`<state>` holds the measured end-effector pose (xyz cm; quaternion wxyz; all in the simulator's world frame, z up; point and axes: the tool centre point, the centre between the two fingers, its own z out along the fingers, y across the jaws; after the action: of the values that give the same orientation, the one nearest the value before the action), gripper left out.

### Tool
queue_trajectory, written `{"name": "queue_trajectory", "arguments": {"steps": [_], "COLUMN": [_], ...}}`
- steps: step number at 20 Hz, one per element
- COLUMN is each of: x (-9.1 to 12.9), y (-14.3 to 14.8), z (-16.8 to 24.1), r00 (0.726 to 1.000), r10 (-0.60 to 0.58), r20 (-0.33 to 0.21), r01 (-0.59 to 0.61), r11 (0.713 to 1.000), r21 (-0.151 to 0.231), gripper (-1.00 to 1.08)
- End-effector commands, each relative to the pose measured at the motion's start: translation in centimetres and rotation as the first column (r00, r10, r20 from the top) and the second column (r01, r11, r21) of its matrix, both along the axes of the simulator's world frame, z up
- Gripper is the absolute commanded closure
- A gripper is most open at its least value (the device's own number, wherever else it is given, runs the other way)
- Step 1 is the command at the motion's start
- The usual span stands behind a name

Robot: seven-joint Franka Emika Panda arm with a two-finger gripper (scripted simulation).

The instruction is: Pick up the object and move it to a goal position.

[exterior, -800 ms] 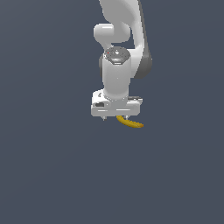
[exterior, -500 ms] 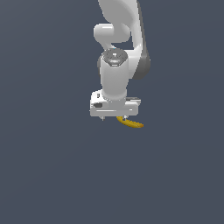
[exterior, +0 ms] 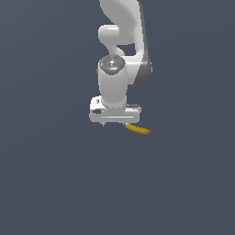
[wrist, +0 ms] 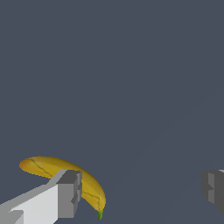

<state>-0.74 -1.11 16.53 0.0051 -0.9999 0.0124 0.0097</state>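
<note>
The yellow banana [exterior: 137, 129] lies on the dark grey floor, sticking out to the exterior view's right from under the white hand. My gripper [exterior: 114, 123] hangs right above it, pointing down. In the wrist view the gripper [wrist: 142, 194] is open wide, with nothing between the jaws. One grey finger [wrist: 70, 194] stands in front of the middle of the curved banana [wrist: 48, 167]. The banana's greenish tip pokes just past that finger into the gap. The other finger [wrist: 213, 188] is far off to the side.
The plain dark grey floor [exterior: 55, 183] spreads all around. The white arm [exterior: 121, 41] rises above the hand.
The hand has shifted slightly down and to the exterior view's left over the banana. The banana has not moved.
</note>
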Motion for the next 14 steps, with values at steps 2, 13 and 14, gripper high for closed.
{"name": "queue_trajectory", "arguments": {"steps": [2,13,14], "x": [-0.2,-1.9,-2.1], "y": [0.3,2.9,3.2], "z": [-0.3,-3.0,-3.3], "r00": [1.0,0.968,0.959], "r10": [0.024,0.252,0.283], "r20": [0.0,0.003,0.003], "r01": [-0.024,-0.252,-0.283], "r11": [1.0,0.968,0.959], "r21": [-0.001,-0.01,-0.01], "gripper": [-0.92,-0.92,-0.92]}}
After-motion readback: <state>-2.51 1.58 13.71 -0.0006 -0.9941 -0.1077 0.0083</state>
